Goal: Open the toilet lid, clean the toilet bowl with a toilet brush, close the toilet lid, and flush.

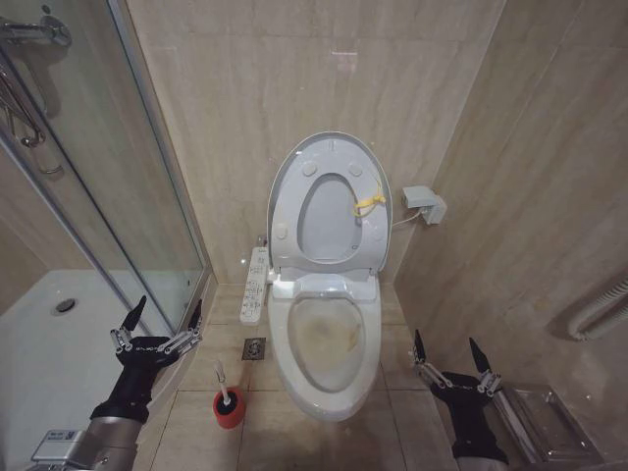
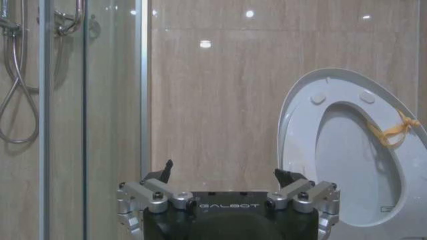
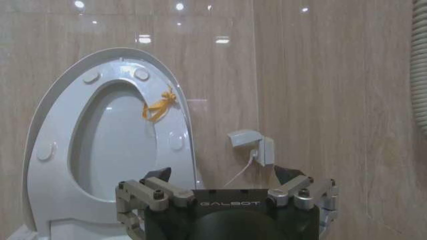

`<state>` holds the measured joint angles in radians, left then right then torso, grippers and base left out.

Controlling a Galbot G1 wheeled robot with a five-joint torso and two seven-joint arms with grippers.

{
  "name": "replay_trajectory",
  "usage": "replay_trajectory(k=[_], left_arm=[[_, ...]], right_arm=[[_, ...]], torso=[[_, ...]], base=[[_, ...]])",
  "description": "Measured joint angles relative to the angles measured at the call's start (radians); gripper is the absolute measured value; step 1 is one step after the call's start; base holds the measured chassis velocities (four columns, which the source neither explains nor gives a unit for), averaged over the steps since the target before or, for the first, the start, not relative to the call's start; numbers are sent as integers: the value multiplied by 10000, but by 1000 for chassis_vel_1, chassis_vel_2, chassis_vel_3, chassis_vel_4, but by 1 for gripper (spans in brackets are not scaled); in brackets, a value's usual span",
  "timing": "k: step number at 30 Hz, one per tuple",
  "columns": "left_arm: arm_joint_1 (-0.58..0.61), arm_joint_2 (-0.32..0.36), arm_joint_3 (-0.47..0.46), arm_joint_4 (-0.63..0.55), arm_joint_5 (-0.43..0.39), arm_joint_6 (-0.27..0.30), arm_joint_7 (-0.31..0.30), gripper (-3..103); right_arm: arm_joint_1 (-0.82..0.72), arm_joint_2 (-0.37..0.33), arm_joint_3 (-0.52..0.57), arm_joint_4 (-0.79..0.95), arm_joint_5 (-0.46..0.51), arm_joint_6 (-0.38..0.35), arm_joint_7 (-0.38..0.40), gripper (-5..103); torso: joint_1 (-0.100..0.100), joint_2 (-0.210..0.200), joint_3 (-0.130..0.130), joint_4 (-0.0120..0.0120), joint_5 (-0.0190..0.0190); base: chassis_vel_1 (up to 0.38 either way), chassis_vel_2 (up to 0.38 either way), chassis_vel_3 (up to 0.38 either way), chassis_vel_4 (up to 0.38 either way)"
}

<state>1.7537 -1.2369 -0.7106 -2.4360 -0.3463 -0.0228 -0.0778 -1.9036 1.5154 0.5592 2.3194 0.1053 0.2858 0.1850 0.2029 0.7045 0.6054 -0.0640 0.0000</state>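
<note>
Nearest the camera in the head view, the left gripper point(image 1: 159, 319) is hovering low at the left, beside the glass shower door point(image 1: 118, 196), with its two dark fingers spread wide and nothing between them. The right gripper point(image 1: 449, 351) is hanging low at the right, close to the tiled side wall, its fingers likewise parted wide and holding nothing.

Between the two arms, on the floor, the toilet brush point(image 1: 223, 383) is standing upright in its red holder cup point(image 1: 230, 409), just beside the front left of the toilet bowl point(image 1: 329, 343) and well apart from either gripper. A small square floor drain point(image 1: 255, 347) is lying between the cup and the bowl. The bowl is showing yellowish-brown staining on its inner surface.

Farther back, the toilet lid point(image 1: 329, 201) is standing raised against the rear wall with the seat ring point(image 1: 368, 231) folded up in front of it; a yellow tie point(image 1: 370, 203) is hanging on the ring's right side. A white control panel point(image 1: 255, 285) is jutting from the left side of the toilet, and a small white wall box point(image 1: 424, 203) with a cord is sitting to the right of the lid.

In the left wrist view, the left gripper point(image 2: 227, 175) is facing the wall with the raised lid point(image 2: 293, 115) off to one side. In the right wrist view, the right gripper point(image 3: 225, 172) is facing the lid point(image 3: 47, 105) and the wall box point(image 3: 252, 145)
</note>
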Motion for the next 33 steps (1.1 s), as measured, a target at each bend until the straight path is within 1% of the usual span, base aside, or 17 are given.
replay_trajectory(k=[11,14,16,17,18,20,21,25,26,29,30,32,33], left_arm=[[0,0,0,0,0,0,0,100],[-176,10,42,150,28,0,-20,100],[-715,57,181,635,141,-1,-101,100],[-715,57,181,635,141,-1,-101,100],[-1087,87,273,959,224,-2,-161,100],[-1833,147,474,1624,387,-8,-280,100],[-1833,147,474,1624,387,-8,-280,100],[-3126,252,805,2758,673,-26,-487,100],[-3126,252,805,2758,673,-26,-487,100],[-4258,347,1093,3756,921,-46,-671,100],[-4258,347,1093,3756,921,-46,-671,100],[-5006,411,1290,4414,1083,-57,-792,100],[-5006,411,1290,4414,1083,-57,-792,100]], right_arm=[[0,0,0,0,0,0,0,100],[0,0,0,0,1,0,0,100],[0,0,0,0,1,0,0,100],[0,0,0,0,1,0,0,100],[0,-1,0,0,1,-1,0,100],[0,0,-1,-1,1,-1,0,100],[0,0,-1,-1,1,-1,0,100],[1,-1,-2,0,1,-1,-1,100],[1,-1,-2,0,1,-1,-1,100],[1,0,0,0,1,-1,0,100],[1,0,0,0,1,-1,0,100],[1,-2,-1,-1,1,-1,0,100],[1,-2,-1,-1,1,-1,0,100]], torso=[[0,0,0,0,0],[-1,0,0,3,2],[0,0,0,-3,-1],[0,0,0,-3,-1],[0,0,0,-4,-1],[0,0,1,-2,-2],[0,0,1,-2,-2],[0,0,1,0,-1],[0,0,1,0,-1],[0,0,1,0,-1],[0,0,1,0,-1],[1,-1,1,0,-2],[1,-1,1,0,-2]], base=[[0,0,0,0],[0,0,0,0],[0,0,0,0],[0,0,0,0],[0,0,0,0],[0,0,0,0],[0,0,0,0],[0,0,0,0],[0,0,0,0],[0,0,0,0],[0,0,0,0],[0,0,0,0],[0,0,0,0]])
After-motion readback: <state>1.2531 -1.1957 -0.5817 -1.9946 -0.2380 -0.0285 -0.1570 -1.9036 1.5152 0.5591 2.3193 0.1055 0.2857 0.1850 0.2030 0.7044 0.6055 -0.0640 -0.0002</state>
